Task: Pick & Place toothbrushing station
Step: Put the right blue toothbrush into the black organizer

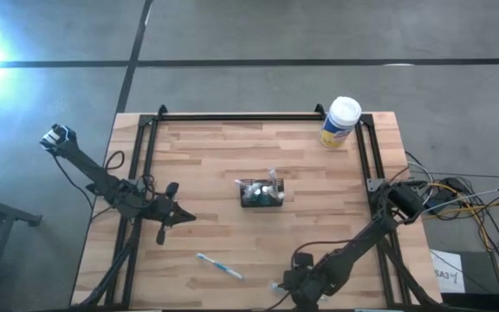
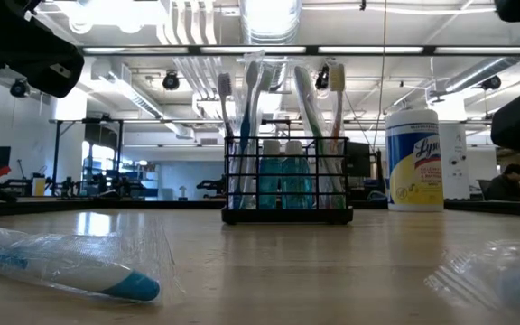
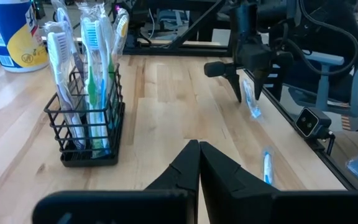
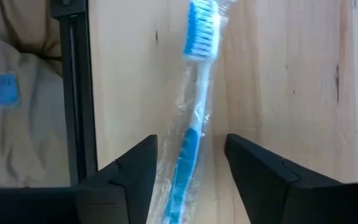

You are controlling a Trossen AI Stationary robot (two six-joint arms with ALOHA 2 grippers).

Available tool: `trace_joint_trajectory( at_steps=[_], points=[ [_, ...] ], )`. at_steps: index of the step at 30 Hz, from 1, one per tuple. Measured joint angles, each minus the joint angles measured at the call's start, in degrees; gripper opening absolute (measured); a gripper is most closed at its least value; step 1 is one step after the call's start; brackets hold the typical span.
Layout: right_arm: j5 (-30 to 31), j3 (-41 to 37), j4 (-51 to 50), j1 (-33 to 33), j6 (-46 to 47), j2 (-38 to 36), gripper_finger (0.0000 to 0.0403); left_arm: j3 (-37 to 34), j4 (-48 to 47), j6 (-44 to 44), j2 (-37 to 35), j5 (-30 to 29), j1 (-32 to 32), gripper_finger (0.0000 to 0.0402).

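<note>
The toothbrushing station point(image 1: 262, 192) is a black wire holder with several toothbrushes standing upright in it. It rests on its base at the table's middle and shows in the low view point(image 2: 287, 181) and the left wrist view point(image 3: 89, 124). My left gripper point(image 1: 186, 217) is shut and empty point(image 3: 199, 148), left of the station. My right gripper point(image 1: 281, 284) is open near the front edge. Its fingers stand on either side of a wrapped blue toothbrush point(image 4: 191, 124) that lies on the table.
A second wrapped blue toothbrush point(image 1: 220, 266) lies on the table near the front, left of my right gripper. A yellow white-capped canister point(image 1: 340, 121) stands at the far right corner. Black frame rails point(image 1: 145, 156) run along the table's sides.
</note>
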Motion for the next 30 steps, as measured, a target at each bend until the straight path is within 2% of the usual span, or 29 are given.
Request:
trace_joint_trajectory(
  at_steps=[6, 14, 19, 22, 30],
  points=[
    [-0.2, -0.1, -1.8, -0.6, -0.4, 0.0, 0.0144, 0.0, 0.0, 0.2, 0.0, 0.0, 0.0, 0.0014],
    [2.2, -0.3, -4.9, -1.3, -3.3, -0.2, 0.0023, 0.0, 0.0, 1.5, 0.0, -0.1, 0.0, 0.0014],
    [6.3, -0.7, -5.8, -1.4, -5.7, -2.4, 0.0022, 0.0, 0.0, 1.3, 0.0, -0.1, 0.0, 0.0014],
    [11.3, -1.2, -7.2, -1.6, -7.3, -5.5, 0.0021, 0.0, 0.0, 1.1, 0.0, -0.1, 0.0, 0.0014],
    [33.4, -1.0, -4.7, -0.6, -19.4, -21.1, 0.0019, 0.0, 2.0, 2.8, 0.0, -0.2, 0.0, 0.0014]
  ],
)
